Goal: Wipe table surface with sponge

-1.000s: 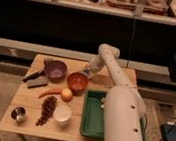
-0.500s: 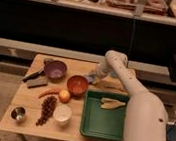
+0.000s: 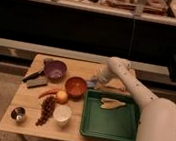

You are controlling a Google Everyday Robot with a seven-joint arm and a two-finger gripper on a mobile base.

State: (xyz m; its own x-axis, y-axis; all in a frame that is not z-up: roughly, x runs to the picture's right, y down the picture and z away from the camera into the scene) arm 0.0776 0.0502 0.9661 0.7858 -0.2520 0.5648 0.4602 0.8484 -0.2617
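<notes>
The table surface [image 3: 84,68] is a light-brown wooden top carrying all the items. A small blue-grey sponge [image 3: 90,84] lies on it between the orange bowl [image 3: 75,86] and the green tray's far left corner. My gripper [image 3: 94,81] is down at the sponge, right on top of it and just right of the orange bowl. The white arm reaches in from the lower right and bends at its elbow [image 3: 117,68] above the table's far right part. How much of the sponge the gripper covers is unclear.
A green tray [image 3: 92,126] with a pale banana-like piece [image 3: 112,104] fills the right front. On the left are a purple bowl [image 3: 56,70], a dark grey block [image 3: 37,82], a carrot [image 3: 47,92], an orange fruit [image 3: 62,96], grapes [image 3: 47,110], a white cup [image 3: 62,115] and a metal cup [image 3: 18,114].
The arm has swung to the right, uncovering the tray. The gripper has shifted slightly right and toward the front, ending beside the orange bowl.
</notes>
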